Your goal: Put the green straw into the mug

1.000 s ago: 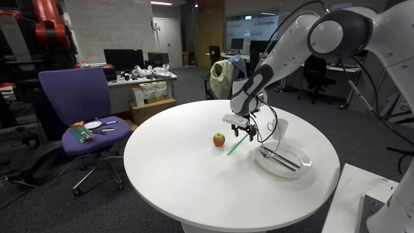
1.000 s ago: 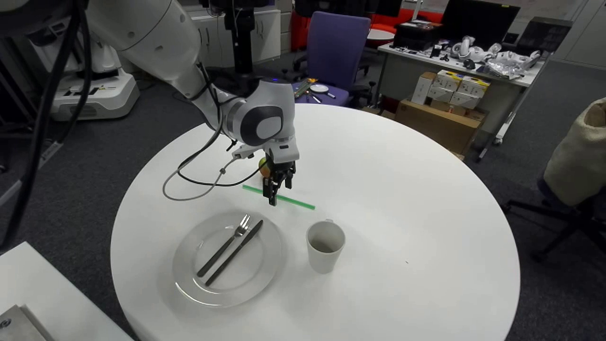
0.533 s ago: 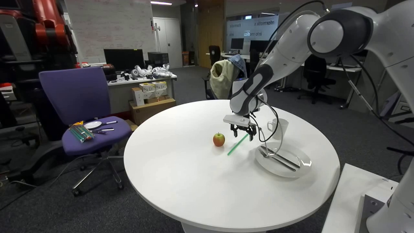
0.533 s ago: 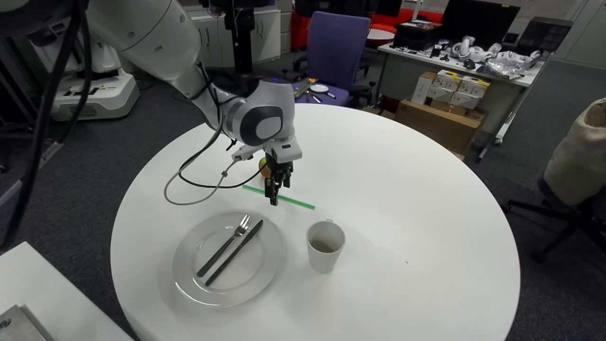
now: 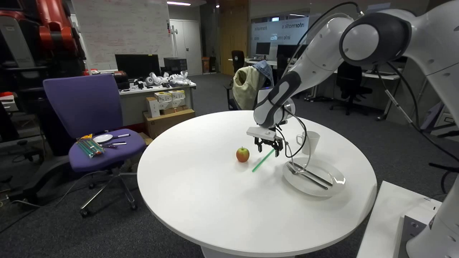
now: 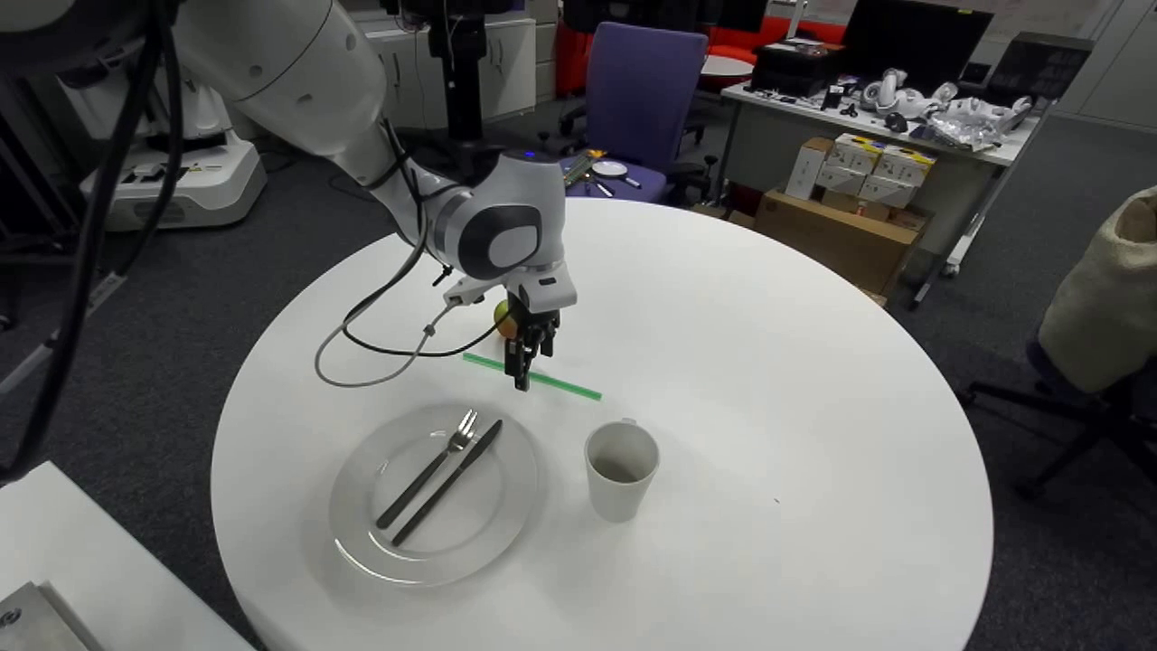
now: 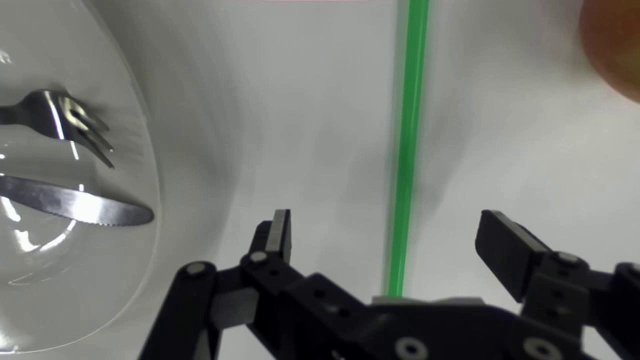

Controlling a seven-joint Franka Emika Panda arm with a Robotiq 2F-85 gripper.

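Note:
The green straw [image 5: 263, 160] lies flat on the white table in both exterior views [image 6: 568, 386]. In the wrist view the straw [image 7: 410, 115] runs between my spread fingers; its near end is hidden behind the gripper body. My gripper [image 7: 387, 215] is open and empty, pointing down over the straw. In both exterior views the gripper [image 5: 268, 152] [image 6: 535, 371] hovers a little above the table, covering part of the straw. The white mug [image 5: 313, 143] stands upright, apart from the gripper and straw. Its opening shows in an exterior view, where the mug [image 6: 617, 495] looks empty. It is out of the wrist view.
An apple [image 5: 242, 155] sits close beside the straw, right of it in the wrist view [image 7: 615, 47]. A white plate [image 6: 493, 515] with a fork [image 6: 423, 479] and a knife [image 6: 449, 481] lies on the other side. A cable loop [image 6: 362, 384] hangs from the arm over the table.
My gripper has turned slightly and shifted by a very small amount above the straw. The straw, mug, apple and plate have not moved.

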